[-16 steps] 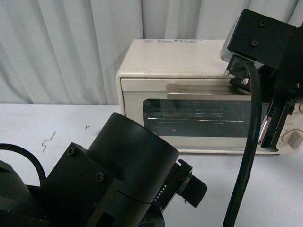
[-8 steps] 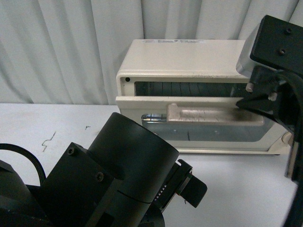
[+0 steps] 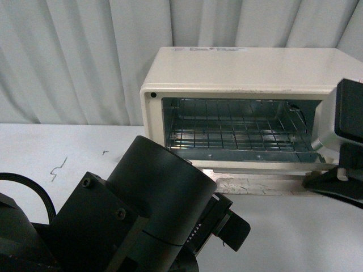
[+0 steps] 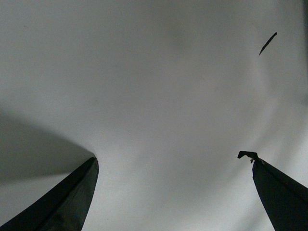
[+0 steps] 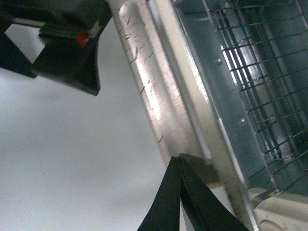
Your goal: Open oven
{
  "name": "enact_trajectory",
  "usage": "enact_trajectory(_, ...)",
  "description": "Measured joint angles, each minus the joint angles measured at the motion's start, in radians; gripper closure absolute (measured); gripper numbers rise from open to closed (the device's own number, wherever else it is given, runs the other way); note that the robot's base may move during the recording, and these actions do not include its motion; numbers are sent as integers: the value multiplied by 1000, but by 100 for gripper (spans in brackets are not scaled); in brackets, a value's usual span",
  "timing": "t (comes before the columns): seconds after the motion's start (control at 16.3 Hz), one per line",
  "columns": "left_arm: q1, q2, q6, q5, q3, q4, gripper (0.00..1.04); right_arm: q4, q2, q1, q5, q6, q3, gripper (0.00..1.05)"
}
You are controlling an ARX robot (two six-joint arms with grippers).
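Oven (image 3: 238,68) standing open on a white table (image 3: 68,147), backed against a pale pleated curtain (image 3: 74,56), right of centre in the front view. Door (image 3: 255,168) folded fully down toward the camera and lying close to flat, its beige handle (image 3: 258,184) running along the near edge, just above the tabletop. Wire rack (image 3: 238,127) exposed inside the shiny metal cavity, sitting level across its width. Right gripper (image 5: 178,159) clenched, black fingers pressed together to a single point, that point at one end of the handle as seen from the right wrist; no telling from there whether touching or just above. In the front view, same gripper low at the frame's right edge, beside the handle's right end and in front of the oven's right side. Left arm (image 3: 153,198) looming large and black in the lower left foreground, in front of the oven's left side. Left gripper (image 4: 171,159) released, fingers (image 4: 72,202) spread wide over bare table in the left wrist view, short dark mark (image 4: 268,43) on the surface beyond one fingertip. Same gripper also caught by the right wrist camera, over the table near the handle's other end but not touching it. Thin dark scuffs (image 3: 57,169) on the tabletop left of the oven.
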Motion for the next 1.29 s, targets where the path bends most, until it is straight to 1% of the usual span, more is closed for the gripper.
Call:
enact_trajectory(0.43, 0, 0, 0, 1, 0, 0, 7, -25, -88, -19, -26, 9, -9, 103)
enact_trajectory(0.68, 0, 0, 0, -1, 0, 0, 7, -40, -284, -80, -77, 71, -4, 103)
enact_trajectory(0.74, 0, 0, 0, 1, 0, 0, 7, -65, -348, -99, -92, 90, -5, 103)
enact_trajectory(0.8, 0, 0, 0, 1, 0, 0, 7, -101, -420, -117, -114, 95, -4, 96)
enact_trajectory(0.86, 0, 0, 0, 0, 0, 0, 7, -128, -489, -128, -126, 108, -5, 85)
enact_trajectory(0.92, 0, 0, 0, -1, 0, 0, 7, -119, -527, -130, -129, 116, -2, 74)
enact_trajectory(0.98, 0, 0, 0, -2, 0, 0, 7, -40, -543, -119, -89, 151, -16, 69)
enact_trajectory(1.04, -1, 0, 0, -2, 0, 0, 7, 208, -579, -62, 143, 312, -117, 79)
enact_trajectory(1.11, 0, 0, -1, 4, 0, 1, 7, 359, -620, -50, 313, 478, -234, 90)
enact_trajectory(1.17, 0, 0, 0, 3, 0, 1, 7, 456, -645, -70, 454, 666, -316, 101)
enact_trajectory(1.23, 0, 0, 0, 2, 0, 0, 7, 513, -670, -92, 512, 806, -357, 103)
enact_trajectory(1.29, 0, 0, 0, -1, 0, 0, 7, 528, -707, -96, 511, 889, -385, 103)
